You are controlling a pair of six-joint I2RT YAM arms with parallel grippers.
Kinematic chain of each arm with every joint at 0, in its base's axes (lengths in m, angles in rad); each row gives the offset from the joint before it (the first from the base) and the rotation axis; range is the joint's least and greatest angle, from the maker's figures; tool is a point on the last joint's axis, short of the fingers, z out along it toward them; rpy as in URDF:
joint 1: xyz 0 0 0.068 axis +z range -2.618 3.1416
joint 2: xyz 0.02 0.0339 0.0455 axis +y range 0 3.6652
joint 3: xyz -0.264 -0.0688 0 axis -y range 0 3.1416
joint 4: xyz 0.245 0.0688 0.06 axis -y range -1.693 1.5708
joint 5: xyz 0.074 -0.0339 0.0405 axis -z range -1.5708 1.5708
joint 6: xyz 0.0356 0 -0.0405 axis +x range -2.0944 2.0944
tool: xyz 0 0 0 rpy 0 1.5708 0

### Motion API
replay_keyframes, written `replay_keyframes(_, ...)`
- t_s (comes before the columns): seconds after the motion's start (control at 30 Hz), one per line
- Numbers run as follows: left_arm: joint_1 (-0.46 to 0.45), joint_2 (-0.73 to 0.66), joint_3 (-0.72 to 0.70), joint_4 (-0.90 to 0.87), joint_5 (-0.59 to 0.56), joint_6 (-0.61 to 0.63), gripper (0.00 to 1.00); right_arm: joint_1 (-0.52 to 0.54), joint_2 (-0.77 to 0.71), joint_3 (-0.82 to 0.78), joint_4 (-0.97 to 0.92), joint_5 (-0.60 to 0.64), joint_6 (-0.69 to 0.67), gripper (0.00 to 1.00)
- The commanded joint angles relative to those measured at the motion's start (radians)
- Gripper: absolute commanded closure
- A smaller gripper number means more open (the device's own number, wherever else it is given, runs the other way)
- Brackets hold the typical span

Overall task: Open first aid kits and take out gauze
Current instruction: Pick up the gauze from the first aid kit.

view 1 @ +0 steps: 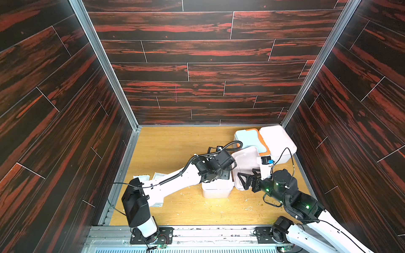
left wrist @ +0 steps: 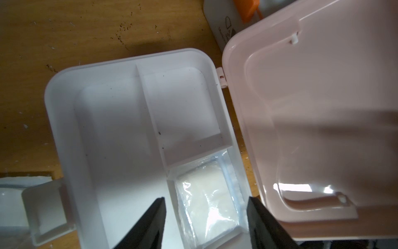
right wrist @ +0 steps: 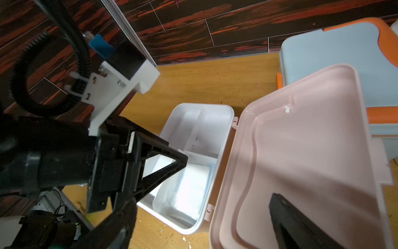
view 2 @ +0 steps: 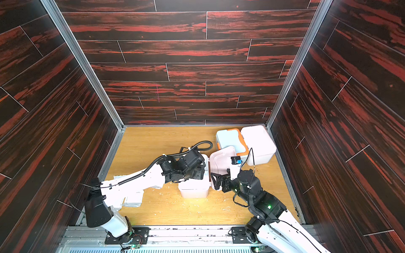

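Observation:
A pale pinkish-white first aid kit (view 1: 217, 190) stands open mid-table, its lid (view 1: 245, 157) swung up to the right. In the left wrist view one gauze packet (left wrist: 204, 194) lies in a corner compartment of the kit's white tray (left wrist: 51, 90). My left gripper (left wrist: 205, 200) hangs over it, open, one finger on each side of the packet. My right gripper (view 1: 246, 177) is open at the raised lid (right wrist: 301, 151), one finger across its inner face. The blue-white kit (view 1: 247, 138) with orange trim and another pinkish-white kit (view 1: 278, 140) stand shut at the back right.
Loose gauze packets (view 1: 142, 176) lie on the table's left side by my left arm, more (view 2: 133, 200) under its elbow. The two shut kits crowd the back right corner behind the lid. Dark wood-pattern walls enclose three sides. Crumbs dot the tabletop.

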State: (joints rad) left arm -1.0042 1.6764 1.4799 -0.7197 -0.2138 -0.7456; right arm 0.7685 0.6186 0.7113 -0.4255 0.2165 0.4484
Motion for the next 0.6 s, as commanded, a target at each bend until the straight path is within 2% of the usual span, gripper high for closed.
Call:
replay_keyframes(0.0,-0.002,0.014,0.024,-0.100,-0.061,-0.011,0.39,0.005,0.008,0.002,0.016,-0.013,0.009,0.01)
replay_keyframes(0.17,-0.004,0.030,0.006,-0.095,-0.061,-0.023,0.47,0.005,0.026,0.005,0.018,-0.018,0.009,0.01)
replay_keyframes(0.33,-0.004,0.052,0.010,-0.089,-0.047,-0.024,0.67,0.005,0.030,0.005,0.018,-0.022,0.010,0.01)
replay_keyframes(0.57,-0.004,0.071,0.013,-0.089,-0.039,-0.024,0.71,0.004,0.029,0.008,0.016,-0.024,0.014,0.01)
